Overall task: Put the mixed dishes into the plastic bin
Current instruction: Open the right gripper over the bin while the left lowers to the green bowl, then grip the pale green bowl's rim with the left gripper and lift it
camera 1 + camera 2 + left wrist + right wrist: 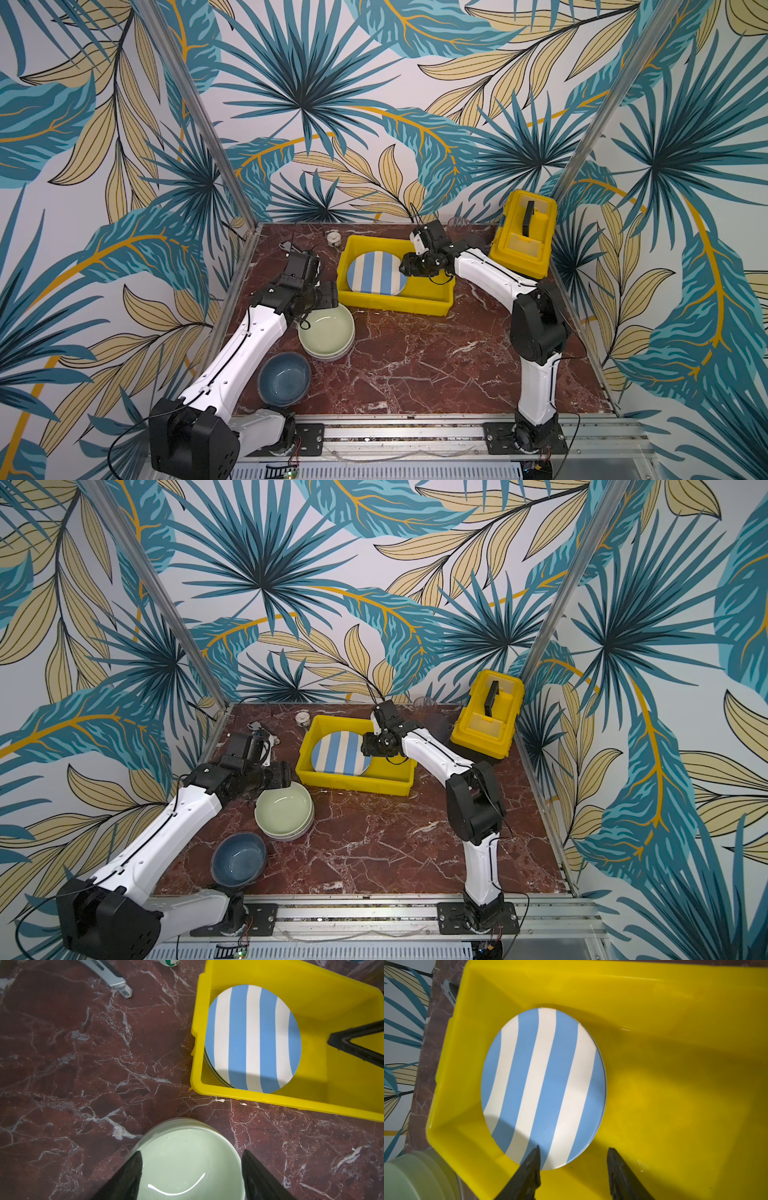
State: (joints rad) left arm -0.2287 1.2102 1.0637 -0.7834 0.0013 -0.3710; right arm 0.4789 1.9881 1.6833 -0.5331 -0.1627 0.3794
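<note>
The yellow plastic bin (395, 304) sits toward the back of the red marble tabletop (436, 365). Inside it, at its left end, lies a blue-and-cream striped plate (376, 272). The left wrist view shows dark edges of more plates stacked under it. The rest of the bin floor is bare.

The right gripper (573, 1148) hangs over the bin just beside the plate's edge. Its jaws are moderately apart and hold nothing.

The left gripper (191, 1151) is over the far-left rim of a pale green bowl (328, 332), which stands on the tabletop just in front of the bin, nested on paler bowls. Its jaws are wide, one on each side of the bowl's hollow. I cannot tell whether they touch the rim.

A blue bowl (284, 376) stands alone nearer the front edge, beside the left arm. A clear tumbler (458, 221) stands by the back wall, near a yellow toolbox (521, 245) with a black handle.

A metal utility knife and a small white tape roll (333, 238) lie left of the bin. The roll bears green print, cut off at the frame edge and unreadable.
</note>
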